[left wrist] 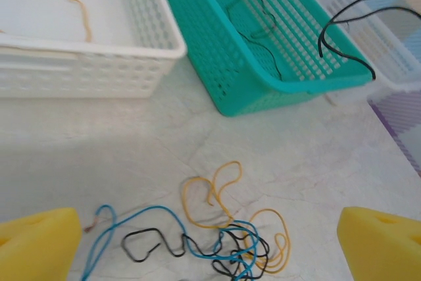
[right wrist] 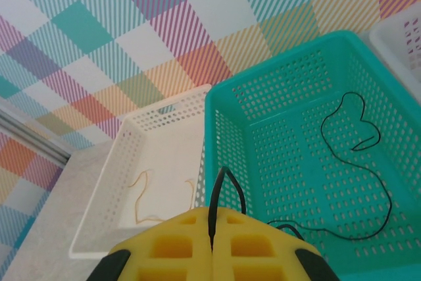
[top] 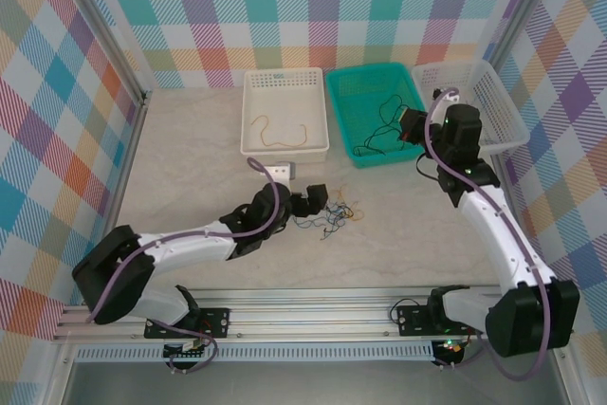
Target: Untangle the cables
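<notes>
The cables not yet sorted lie in a small heap at the middle of the table, on the near side of the baskets that line its far edge. In the heap, blue, black and orange strands loop through one another. One orange cable lies alone in the white basket, and a black cable lies in the teal basket beside it. The left gripper hovers well above the table just beside the heap with its jaws spread wide and nothing between them, its yellow pads flanking the knot. The right gripper hangs over the teal basket's near right corner, its jaws pressed together on a thin black strand that loops out above them. The step in hand looks like a drop-off of that black strand on the right, with the left arm set up for the next pick. That pick calls for closing on one loose loop at the heap's edge, probably orange, and lifting slowly so the others slip free.
</notes>
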